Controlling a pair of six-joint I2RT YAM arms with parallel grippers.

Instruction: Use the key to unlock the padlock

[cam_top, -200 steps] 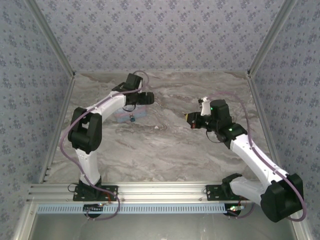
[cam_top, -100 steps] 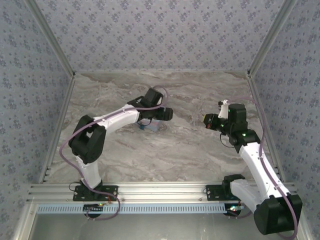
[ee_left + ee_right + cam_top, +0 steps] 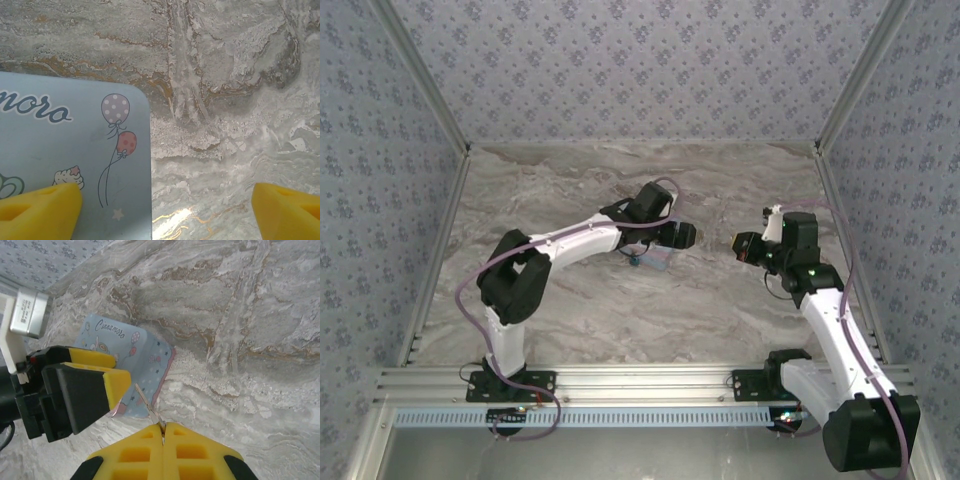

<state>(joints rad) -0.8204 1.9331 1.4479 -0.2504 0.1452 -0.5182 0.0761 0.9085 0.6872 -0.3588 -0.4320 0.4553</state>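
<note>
- Pale blue cartoon-printed tin (image 3: 60, 150) lies on the grey marble table (image 3: 225, 75), near the middle of it; the lid shows balloons and script lettering.
- Left gripper (image 3: 164, 212) is spread wide. One yellow pad (image 3: 40, 212) is over the tin lid, the other is over bare marble well off the tin's edge. Nothing is clamped between them.
- Right gripper (image 3: 162, 432) is closed tight, yellow fingertips (image 3: 135, 455) pressed together. It pinches the key (image 3: 148, 407), a thin silvery blade that sticks out towards the tin.
- Key tip is close to the tin's near side in the right wrist view. Cannot tell if it touches.
- Padlock (image 3: 633, 262) is a tiny teal spot in the top view. It hangs on the tin's left side, right under the left arm's wrist. Shackle is too small to make out.
- The two grippers face each other across a gap, the right one held above the table.
</note>
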